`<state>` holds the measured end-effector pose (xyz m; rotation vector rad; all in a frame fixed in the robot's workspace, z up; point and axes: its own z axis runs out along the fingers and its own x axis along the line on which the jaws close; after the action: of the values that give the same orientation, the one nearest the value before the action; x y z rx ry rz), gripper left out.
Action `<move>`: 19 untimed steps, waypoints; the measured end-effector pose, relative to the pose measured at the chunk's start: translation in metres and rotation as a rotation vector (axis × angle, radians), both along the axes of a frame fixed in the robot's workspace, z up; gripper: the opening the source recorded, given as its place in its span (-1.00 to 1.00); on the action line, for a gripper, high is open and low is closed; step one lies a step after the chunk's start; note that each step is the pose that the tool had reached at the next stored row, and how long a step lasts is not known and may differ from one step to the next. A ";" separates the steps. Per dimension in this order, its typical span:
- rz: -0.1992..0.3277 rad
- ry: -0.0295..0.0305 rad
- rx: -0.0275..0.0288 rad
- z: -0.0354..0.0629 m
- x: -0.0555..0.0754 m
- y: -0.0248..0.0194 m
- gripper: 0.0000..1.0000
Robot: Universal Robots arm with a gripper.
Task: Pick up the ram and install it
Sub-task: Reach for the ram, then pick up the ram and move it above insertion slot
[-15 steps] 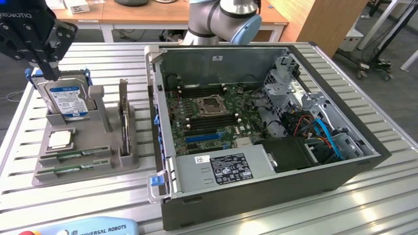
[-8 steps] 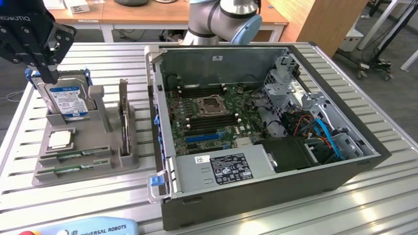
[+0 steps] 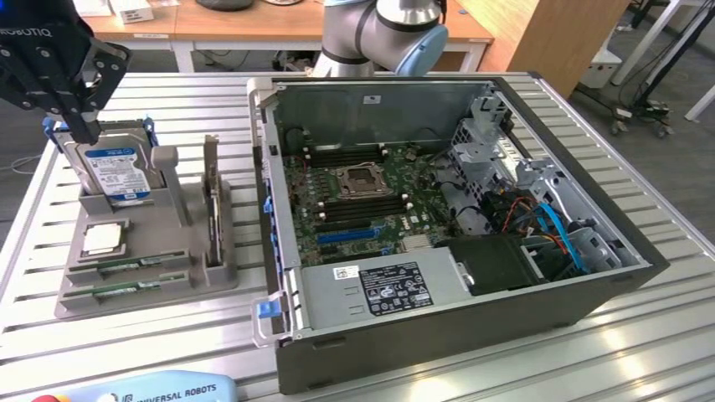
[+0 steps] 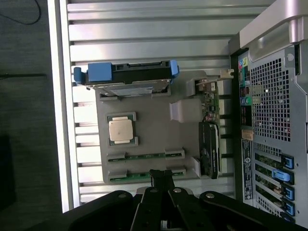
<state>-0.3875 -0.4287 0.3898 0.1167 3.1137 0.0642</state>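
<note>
Two green ram sticks (image 3: 123, 267) (image 3: 120, 290) lie flat in the front slots of a grey holder (image 3: 156, 234) on the slatted table, at the exterior view's left. In the wrist view they show as thin green strips (image 4: 144, 157) (image 4: 126, 176). My black gripper (image 3: 84, 130) hangs above the back of the holder, over the upright hard drive (image 3: 117, 167), well above the ram. In the wrist view the gripper (image 4: 162, 175) is shut, its fingers pressed together with nothing between them.
The holder also carries a square silver processor (image 4: 120, 131) and an upright card (image 4: 210, 144). The open computer case (image 3: 447, 318) lies to the exterior view's right, its motherboard (image 3: 357, 193) exposed. A teach pendant (image 3: 146, 389) lies at the table's front edge.
</note>
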 end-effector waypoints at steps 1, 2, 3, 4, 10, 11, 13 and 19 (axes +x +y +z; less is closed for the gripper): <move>0.000 -0.0001 0.0001 -0.0001 0.000 0.0000 -0.80; 0.000 0.0000 0.0000 0.0000 0.001 0.0000 -0.80; 0.000 -0.0001 0.0000 0.0000 0.002 -0.0001 -0.80; 0.000 -0.0001 0.0000 -0.0001 0.002 0.0000 -0.80; 0.000 0.0000 0.0000 0.0000 0.003 0.0000 -0.80; 0.000 0.0000 0.0000 0.0000 0.003 0.0000 -0.80; 0.000 -0.0001 0.0000 0.0000 0.003 0.0000 -0.80; 0.001 -0.0001 0.0000 0.0000 0.003 0.0000 -0.80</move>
<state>-0.3843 -0.4286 0.3898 0.1159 3.1137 0.0642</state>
